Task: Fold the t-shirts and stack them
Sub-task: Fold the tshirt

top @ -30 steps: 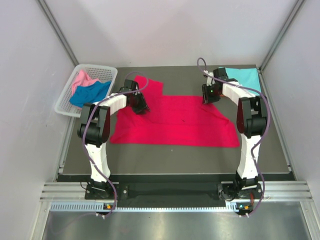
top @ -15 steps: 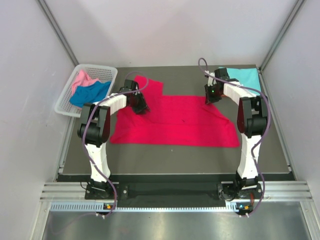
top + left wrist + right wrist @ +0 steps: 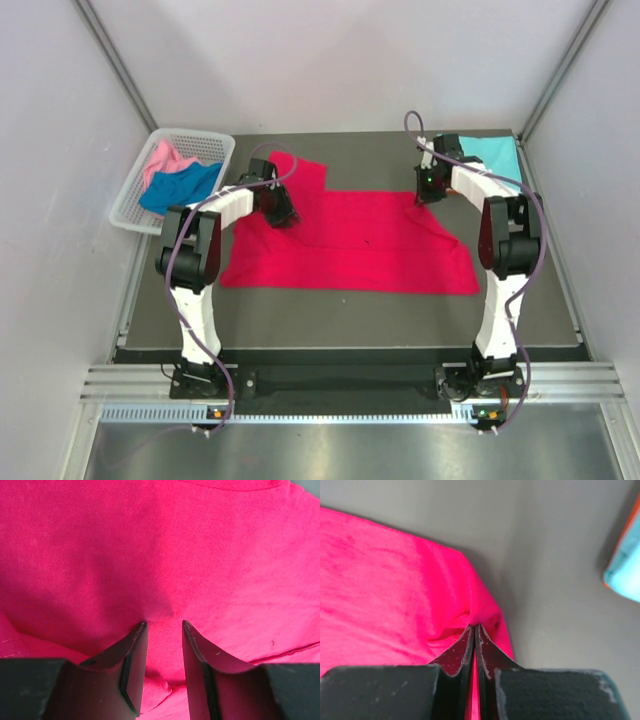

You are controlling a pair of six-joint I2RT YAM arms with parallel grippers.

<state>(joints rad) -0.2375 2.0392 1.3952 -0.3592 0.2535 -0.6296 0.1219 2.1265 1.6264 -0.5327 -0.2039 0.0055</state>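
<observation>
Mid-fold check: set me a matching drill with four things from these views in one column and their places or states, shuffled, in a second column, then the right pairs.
Column one
1. red t-shirt
2. turquoise t-shirt
3. blue t-shirt
4. right tool

Column two
A. lying at the far right corner of the table
B. inside the white basket
C. spread out across the middle of the table
D. shut on a pinch of red cloth

Pairs: 1-C, 2-A, 3-B, 4-D
</observation>
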